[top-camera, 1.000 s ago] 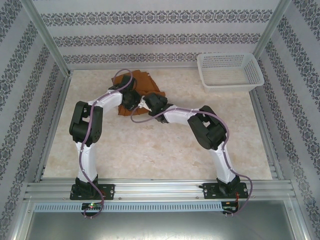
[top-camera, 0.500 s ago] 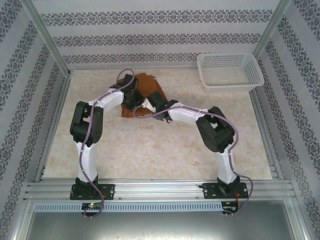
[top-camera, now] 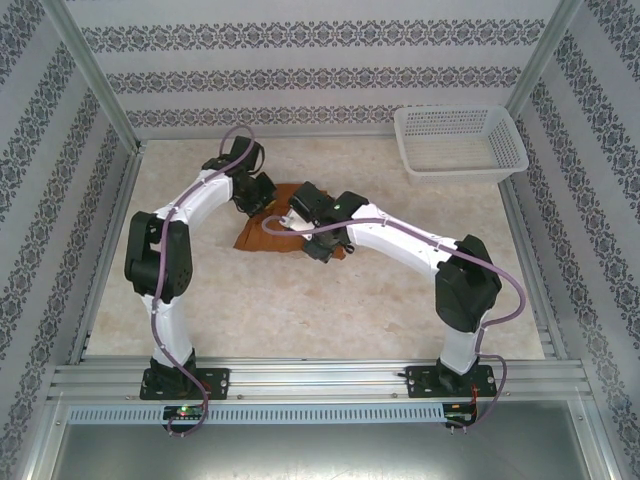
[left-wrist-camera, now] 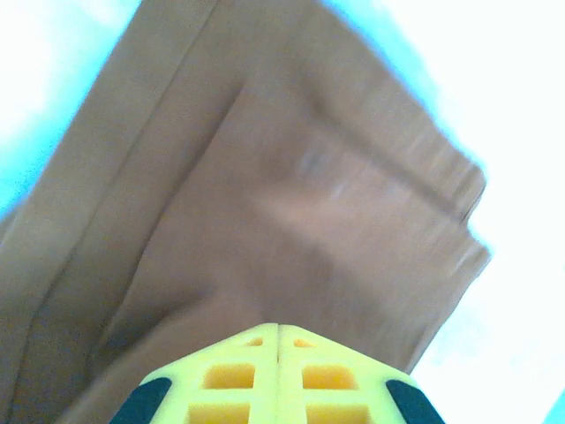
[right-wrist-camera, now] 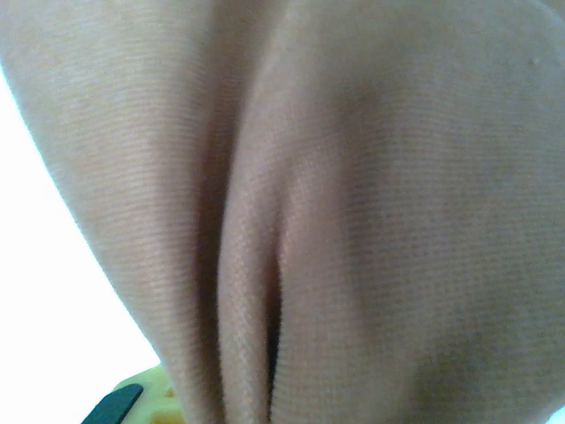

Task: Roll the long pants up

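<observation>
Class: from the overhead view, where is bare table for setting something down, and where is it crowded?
Free: the near table between left arm and right arm; the strip between the white basket and the right arm. Crowded: mid-table, where both meet over the long pants.

Rust-brown long pants (top-camera: 264,240) lie bunched, folded, on the table (top-camera: 300,310)

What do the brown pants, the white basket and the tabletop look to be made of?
The long pants: soft knit-looking cloth, matte; fine ribbed weave and limp folds show close up. The basket: probably plastic, white, with moulded lattice walls. The table: smooth, beige marble-patterned surface; whether stone or laminate is unclear.
</observation>
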Tool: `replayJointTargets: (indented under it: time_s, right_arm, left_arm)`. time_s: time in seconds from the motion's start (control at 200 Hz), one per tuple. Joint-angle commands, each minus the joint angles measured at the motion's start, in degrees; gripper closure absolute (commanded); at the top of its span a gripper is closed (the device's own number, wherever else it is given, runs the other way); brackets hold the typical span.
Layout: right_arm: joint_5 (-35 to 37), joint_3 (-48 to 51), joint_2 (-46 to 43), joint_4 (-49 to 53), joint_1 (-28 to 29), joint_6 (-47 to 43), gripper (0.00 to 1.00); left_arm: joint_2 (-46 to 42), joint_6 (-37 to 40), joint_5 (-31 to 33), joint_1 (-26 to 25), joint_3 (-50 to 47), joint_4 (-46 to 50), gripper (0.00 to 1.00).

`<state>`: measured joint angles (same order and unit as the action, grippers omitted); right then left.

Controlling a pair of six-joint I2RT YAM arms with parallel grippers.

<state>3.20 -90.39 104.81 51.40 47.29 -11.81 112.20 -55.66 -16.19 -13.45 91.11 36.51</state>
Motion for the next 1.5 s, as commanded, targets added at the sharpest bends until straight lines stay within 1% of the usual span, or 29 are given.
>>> replayJointTargets:
  time_s: [0.0,0.12,0.25,0.345,0.465,0.629,0.709,0.769,0.939,1.039,1.134,1.304,1.494]
  right_arm:
    - [-12.4,-6.67,-0.43,8.93,0.99,3.13,1.0]
    - [-17.95,-10.94,2.89,13.15,0.26,3.99,1.0]
    - [-24.25,-16.89,8.92,19.0,-1.38,3.29,1.0]
    - [-24.26,-19.57,11.9,20.59,-1.78,2.38,1.0]
    - [-24.03,-18.4,11.92,18.44,-1.97,2.52,1.0]
    - [-26.66,-15.99,12.63,16.98,-1.89,2.2,1.0]
    - [-27.1,-16.14,13.82,16.98,-2.0,2.03,1.0]
    - [-28.74,-16.77,14.85,17.13,-2.32,2.03,1.0]
    - [-34.85,-20.41,18.1,18.73,-4.12,1.45,1.0]
    - [-36.48,-23.18,19.9,20.17,-4.9,0.84,1.0]
    - [-37.13,-26.57,21.58,21.96,-4.95,0.25,1.0]
    - [-37.78,-30.25,23.55,23.16,-4.61,0.38,1.0]
    - [-40.32,-36.3,27.91,26.94,-5.02,-0.25,1.0]
  left_arm:
    - [-3.38,1.91,3.79,1.29,-1.98,-0.58,1.0]
    - [-5.51,2.14,3.84,1.97,-3.61,-0.54,1.0]
    - [-7.68,2.13,4.06,2.33,-5.76,-0.92,1.0]
    - [-8.94,2.06,4.14,2.38,-7.2,-1.18,1.0]
    - [-10.23,2.1,4.15,2.62,-9.31,-1.43,1.0]
    - [-12.36,1.12,3.99,2.59,-13.02,-2.4,1.0]
    - [-14.34,-0.32,3.79,2.59,-16.04,-3.89,1.0]
    - [-16.4,-1.33,3.89,2.64,-18.55,-4.99,1.0]
    - [-21.37,-2.35,4.33,2.59,-24.22,-5.49,1.0]
    - [-23.38,-1.85,4.59,2.62,-27.32,-5.56,1.0]
    - [-23.24,-1.35,4.58,2.56,-29.39,-6.04,1.0]
    - [-20.75,-0.94,5.8,2.55,-30.58,-6.3,1.0]
    - [-21.49,0.11,7.31,2.48,-28.37,-5.18,1.0]
